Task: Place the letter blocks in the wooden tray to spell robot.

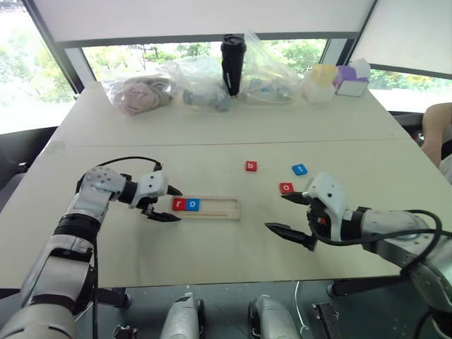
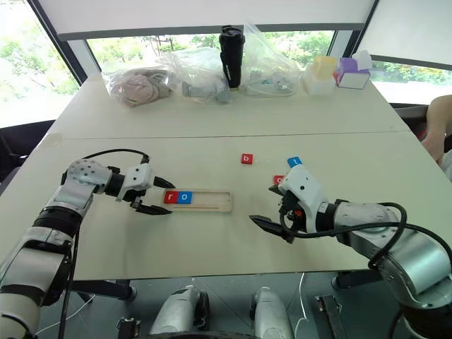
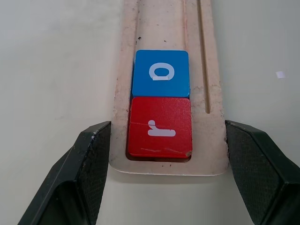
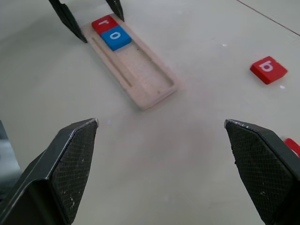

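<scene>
wooden tray (image 1: 215, 207) lies lengthwise left-to-right, its left end between the empty left gripper's (image 1: 167, 204) spread fingers; right gripper (image 1: 289, 214) wide open, empty.

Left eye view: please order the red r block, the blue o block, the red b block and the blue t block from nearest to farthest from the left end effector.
1. Red r block: in the wooden tray, right beside the left end effector.
2. Blue o block: next slot, touching r.
3. Red b block: loose on the table, beyond the tray.
4. Blue t block: farthest, toward the robot's right.
</scene>
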You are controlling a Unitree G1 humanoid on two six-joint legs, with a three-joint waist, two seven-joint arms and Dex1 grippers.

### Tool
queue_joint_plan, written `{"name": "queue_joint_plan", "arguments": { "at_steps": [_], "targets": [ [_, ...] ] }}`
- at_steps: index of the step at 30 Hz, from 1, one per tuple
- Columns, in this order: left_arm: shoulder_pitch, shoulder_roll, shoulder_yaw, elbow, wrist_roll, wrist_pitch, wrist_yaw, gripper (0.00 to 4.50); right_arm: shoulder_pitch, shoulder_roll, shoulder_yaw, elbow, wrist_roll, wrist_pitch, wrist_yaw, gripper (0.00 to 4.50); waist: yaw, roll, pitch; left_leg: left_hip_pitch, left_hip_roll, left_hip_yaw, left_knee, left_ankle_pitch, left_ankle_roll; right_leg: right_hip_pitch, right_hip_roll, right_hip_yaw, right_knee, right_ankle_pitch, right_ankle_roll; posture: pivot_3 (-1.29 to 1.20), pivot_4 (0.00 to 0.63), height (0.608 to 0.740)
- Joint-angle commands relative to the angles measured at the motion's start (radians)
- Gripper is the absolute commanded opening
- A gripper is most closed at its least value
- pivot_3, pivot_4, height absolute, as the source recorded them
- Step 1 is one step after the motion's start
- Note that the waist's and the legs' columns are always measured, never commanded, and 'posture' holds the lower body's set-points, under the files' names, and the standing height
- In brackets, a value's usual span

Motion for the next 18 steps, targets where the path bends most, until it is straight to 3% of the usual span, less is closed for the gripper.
{"name": "queue_joint_plan", "arguments": {
  "at_steps": [1,10,18],
  "targets": [
    [-0.028,-0.036,-0.042,0.044,0.043,-0.028,0.002,3.12,0.017,-0.011,-0.048,-0.042,0.015,0.001,-0.01,4.5,0.0,0.0,0.0,0.0,0.0,0.0,0.0,0.0,0.0,0.0,0.0,0.0,0.0,0.0,0.0,0.0,0.15,0.74],
    [-0.112,-0.137,-0.054,0.197,0.107,-0.058,0.14,3.12,0.089,0.0,-0.072,-0.062,0.005,-0.005,-0.051,4.5,0.018,0.0,0.0,0.001,-0.001,-0.001,0.001,0.0,0.0,0.002,-0.002,0.0,0.0,0.0,0.0,0.0,0.15,0.74],
    [-0.119,-0.16,-0.056,0.231,0.115,-0.097,0.154,3.12,0.098,0.005,-0.061,-0.048,0.001,-0.021,-0.061,4.5,0.028,-0.001,0.0,0.001,-0.001,-0.002,0.001,0.0,0.0,0.003,-0.001,0.0,0.0,0.0,0.0,0.0,0.15,0.74]
  ]
}}
